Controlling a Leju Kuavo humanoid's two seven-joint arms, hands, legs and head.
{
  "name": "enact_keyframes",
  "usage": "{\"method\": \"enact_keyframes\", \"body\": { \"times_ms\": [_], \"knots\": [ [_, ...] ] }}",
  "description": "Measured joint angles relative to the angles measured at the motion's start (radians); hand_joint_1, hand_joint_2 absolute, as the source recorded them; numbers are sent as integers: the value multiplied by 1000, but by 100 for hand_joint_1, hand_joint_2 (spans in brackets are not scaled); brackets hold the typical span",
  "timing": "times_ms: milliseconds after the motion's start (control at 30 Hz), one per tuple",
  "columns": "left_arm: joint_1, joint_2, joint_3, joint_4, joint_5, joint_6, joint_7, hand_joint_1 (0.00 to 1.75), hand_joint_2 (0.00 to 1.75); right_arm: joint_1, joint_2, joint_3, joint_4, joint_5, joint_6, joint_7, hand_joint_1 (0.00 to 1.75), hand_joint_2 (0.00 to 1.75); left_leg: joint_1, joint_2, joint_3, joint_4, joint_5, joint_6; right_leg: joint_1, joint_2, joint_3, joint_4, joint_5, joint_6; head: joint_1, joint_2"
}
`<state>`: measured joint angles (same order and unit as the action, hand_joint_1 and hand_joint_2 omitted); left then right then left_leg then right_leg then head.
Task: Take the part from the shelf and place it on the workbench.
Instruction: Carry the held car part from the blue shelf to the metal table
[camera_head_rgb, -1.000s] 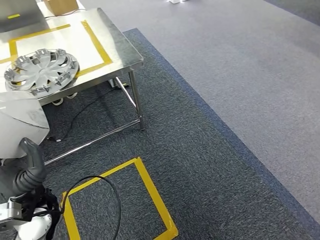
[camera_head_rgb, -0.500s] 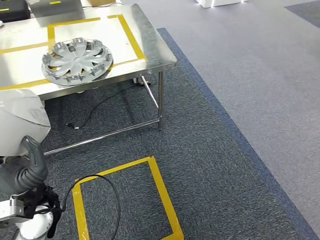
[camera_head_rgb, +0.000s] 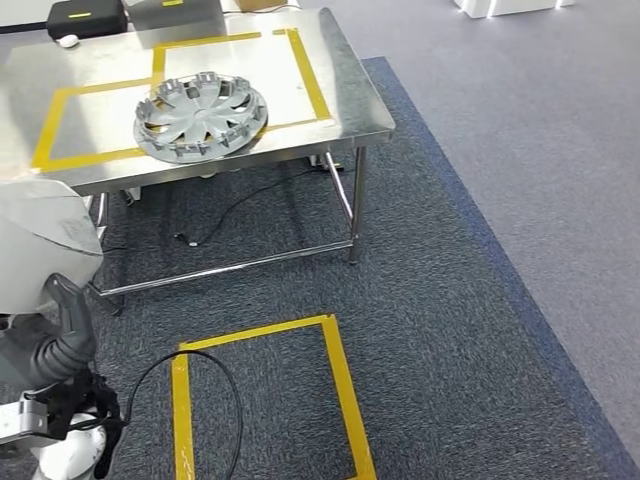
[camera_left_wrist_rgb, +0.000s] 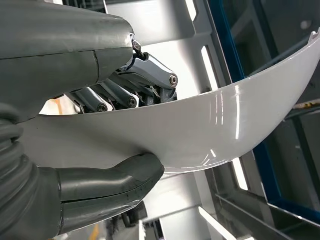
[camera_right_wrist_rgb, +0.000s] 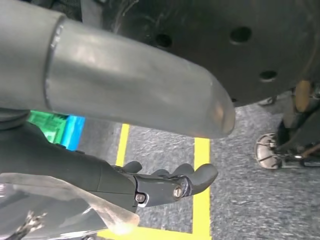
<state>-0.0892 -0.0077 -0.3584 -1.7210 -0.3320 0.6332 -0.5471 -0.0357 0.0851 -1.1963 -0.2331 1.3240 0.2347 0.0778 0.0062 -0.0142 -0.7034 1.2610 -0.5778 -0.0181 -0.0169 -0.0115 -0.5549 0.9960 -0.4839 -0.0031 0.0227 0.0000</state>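
I see the L hand (camera_left_wrist_rgb: 113, 135) gripping the glossy white curved plastic panel (camera_left_wrist_rgb: 211, 125), thumb under one face, darker fingers (camera_left_wrist_rgb: 151, 90) over the other edge. In head view that panel (camera_head_rgb: 41, 240) sits low at near left, close to the robot's body, well apart from the workbench. R hand (camera_right_wrist_rgb: 166, 185) hangs over dark carpet w/ yellow tape lines; fingers loosely curled, nothing in them as far as I can tell.

The stainless steel workbench w/ yellow tape rectangles (camera_head_rgb: 355, 100) is far left-centre. A silver round wheel cover (camera_head_rgb: 200, 115) lies flat on it near the front edge, across the tape line. A black flat case (camera_head_rgb: 87, 15) rests at the far edge of the top. On the floor in front, a yellow tape square (camera_head_rgb: 264, 400) on the dark grey carpet; a black cable loop (camera_head_rgb: 219, 370) crosses its left side.
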Motion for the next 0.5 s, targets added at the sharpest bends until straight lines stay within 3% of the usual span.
{"method": "enact_keyframes", "body": {
  "times_ms": [33, 67, 133, 200, 267, 333, 400, 467, 500],
  "knots": [
    [1, 0, 0, 1, 0, 0, 1, 175, 175, 1, 0, 0, 0, 0, 0, 0, 0, 0, 3, 2, -16, 33, -4, -3, 0, -12, 1, 0, -2, 0, 0, 0],
    [2, 0, 0, 2, 0, -1, 2, 175, 175, 1, 0, 0, 0, 0, 0, 1, 0, 0, 5, 4, -14, 27, 11, -5, 0, -23, 3, 0, -4, 2, 0, 0],
    [3, 1, 0, 3, 0, -4, 4, 175, 175, 1, 1, 0, 0, -1, 0, 0, 0, 0, 7, 24, 44, -89, 79, -3, 0, -42, 10, 1, -9, 7, 0, 0],
    [1, 1, -1, 3, 0, -6, 5, 175, 175, 0, 1, 0, 0, -2, 0, -1, 0, 0, 0, 59, 102, -208, 118, 6, 6, -56, 17, 2, -16, 16, 0, 0],
    [1, 1, -2, 4, 0, -8, 5, 175, 175, -2, 1, 0, 0, -2, -1, -1, 0, 0, -7, 67, 115, -240, 118, 20, 10, -70, 20, 2, -20, 27, 2, 0],
    [2, 1, -2, 4, 0, -8, 5, 175, 175, -4, 1, 0, 0, -3, -1, -1, 0, 0, -6, 48, 114, -244, 121, 33, 7, -77, 23, 1, -25, 38, 3, 0],
    [0, 0, -3, 4, 0, -10, 5, 175, 175, -6, 1, 0, 0, -3, -2, -3, 0, 0, -2, 34, 116, -250, 126, 46, 3, -45, 4, 44, -57, 47, 6, 0],
    [-1, -1, -5, 4, 0, -14, 6, 175, 175, -6, 1, 0, 0, -4, -7, -8, 0, 0, -1, 24, 116, -251, 126, 55, 2, -3, -61, 168, -117, 51, 11, 0],
    [0, -1, -6, 5, -1, -16, 6, 175, 175, -4, 1, 0, 0, -4, -11, -10, 0, 0, -2, 18, 116, -250, 126, 57, 2, 5, -98, 236, -141, 51, 13, 0]
  ]
}}
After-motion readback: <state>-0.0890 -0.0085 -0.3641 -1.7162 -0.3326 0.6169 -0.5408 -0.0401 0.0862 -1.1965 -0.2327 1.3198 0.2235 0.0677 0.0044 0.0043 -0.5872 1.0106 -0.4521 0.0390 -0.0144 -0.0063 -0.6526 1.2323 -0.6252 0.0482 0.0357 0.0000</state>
